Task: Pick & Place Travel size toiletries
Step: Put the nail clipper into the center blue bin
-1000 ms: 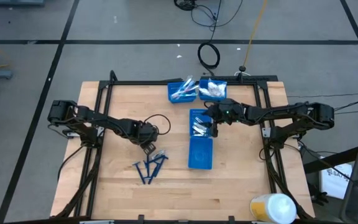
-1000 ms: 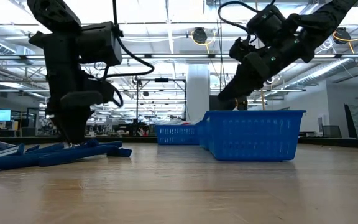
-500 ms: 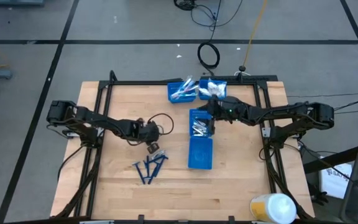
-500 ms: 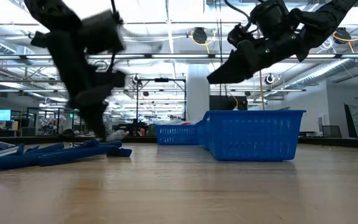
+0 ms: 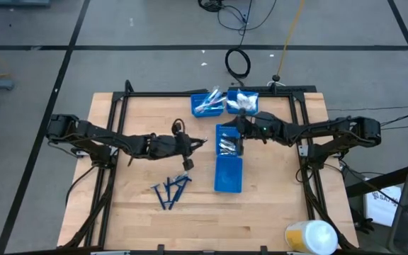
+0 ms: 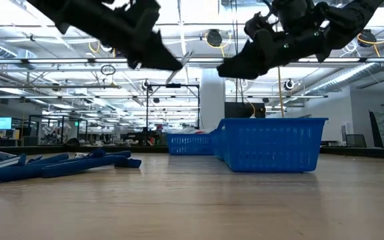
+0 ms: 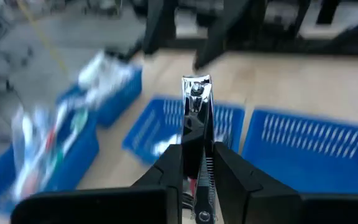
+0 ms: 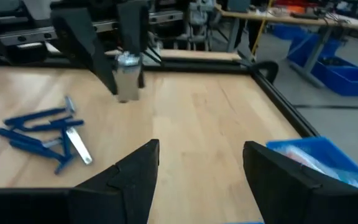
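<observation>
Blue plastic bins are seen on the pale wooden counter [image 5: 140,219]: two bins end to end at the centre, the far one holding a few silvery items, and two more bins [image 5: 207,103] at the far edge, filled with white and light-blue toiletries [image 5: 244,101]. A cluster of dark blue razors [image 5: 170,190] lies on the counter nearer the front, with one silvery piece [image 8: 78,145] among them in the right wrist view. A black frame [image 5: 190,94] borders the work area. No obstacle is seen between the left end effector and the centre bins.

The left end effector [image 5: 197,144] is raised above the counter, just beside the centre bins; its fingers [image 7: 166,171] are closed on a slim silvery metal clipper [image 7: 197,106], which projects forward between them. The right end effector [image 5: 238,147] is held over the far centre bin, its fingers [image 8: 132,168] partly open and holding nothing.

Beyond the counter, a grey floor with dark lines, a coiled cable [image 5: 238,62] and a large open hall with ceiling lights are visible
</observation>
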{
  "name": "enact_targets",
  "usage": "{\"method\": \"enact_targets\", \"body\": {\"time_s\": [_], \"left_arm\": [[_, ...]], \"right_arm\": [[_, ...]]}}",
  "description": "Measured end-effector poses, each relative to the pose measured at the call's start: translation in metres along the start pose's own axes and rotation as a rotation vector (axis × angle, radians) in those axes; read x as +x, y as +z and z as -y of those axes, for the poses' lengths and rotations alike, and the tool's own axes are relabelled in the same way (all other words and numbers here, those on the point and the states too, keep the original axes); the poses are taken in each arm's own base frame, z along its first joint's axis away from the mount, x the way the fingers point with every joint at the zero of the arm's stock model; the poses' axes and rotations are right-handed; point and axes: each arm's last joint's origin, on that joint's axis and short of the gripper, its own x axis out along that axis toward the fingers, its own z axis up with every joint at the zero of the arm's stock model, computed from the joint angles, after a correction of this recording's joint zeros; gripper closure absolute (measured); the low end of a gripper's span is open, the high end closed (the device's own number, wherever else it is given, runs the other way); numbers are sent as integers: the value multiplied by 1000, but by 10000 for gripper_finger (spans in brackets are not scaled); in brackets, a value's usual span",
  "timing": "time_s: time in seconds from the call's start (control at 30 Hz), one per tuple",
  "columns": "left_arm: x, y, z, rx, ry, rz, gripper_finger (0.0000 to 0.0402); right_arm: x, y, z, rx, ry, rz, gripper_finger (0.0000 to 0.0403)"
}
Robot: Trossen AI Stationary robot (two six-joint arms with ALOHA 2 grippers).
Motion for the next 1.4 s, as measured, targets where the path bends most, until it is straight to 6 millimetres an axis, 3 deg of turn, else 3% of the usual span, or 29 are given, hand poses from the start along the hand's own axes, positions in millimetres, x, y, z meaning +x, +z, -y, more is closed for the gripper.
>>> {"method": "enact_targets", "body": {"time_s": [0.43, 0.63, 1.17, 1.4], "left_arm": [[11, 9, 2, -30, -52, 147, 357], [20, 7, 6, -14, -68, 210, 359], [43, 23, 15, 65, -105, 239, 358], [43, 24, 15, 71, -100, 246, 357]], "right_arm": [[0, 19, -29, 20, 99, 172, 125], [-1, 22, -34, 14, 115, 198, 118], [0, 22, -36, 7, 190, 222, 147], [0, 22, -36, -32, 187, 221, 194]]}}
